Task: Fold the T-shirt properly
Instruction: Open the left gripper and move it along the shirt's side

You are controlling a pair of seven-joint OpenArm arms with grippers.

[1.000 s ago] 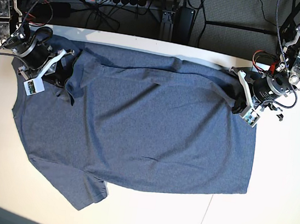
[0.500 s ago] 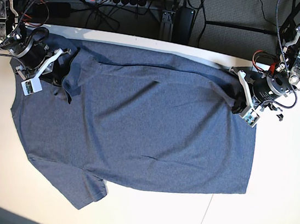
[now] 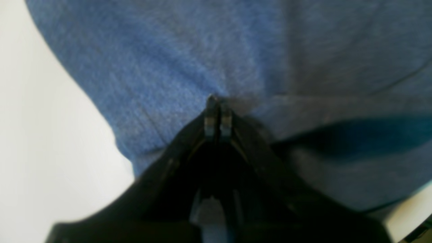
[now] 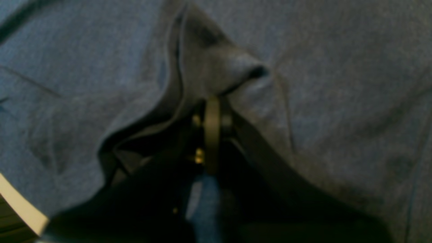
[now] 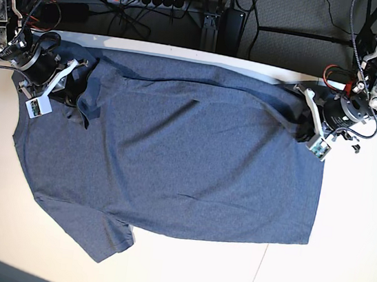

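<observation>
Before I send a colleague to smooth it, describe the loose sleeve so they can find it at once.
Start at the white table and the blue-grey T-shirt spread across it. Follow the shirt's near edge towards the right gripper's side: the short sleeve juts out there as a pointed flap. Unlike the two pinched far corners, it lies flat, with no gripper on it.

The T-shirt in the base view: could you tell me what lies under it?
The T-shirt lies on the white table, bare around it. Whatever else lies beneath the fabric is covered.
</observation>
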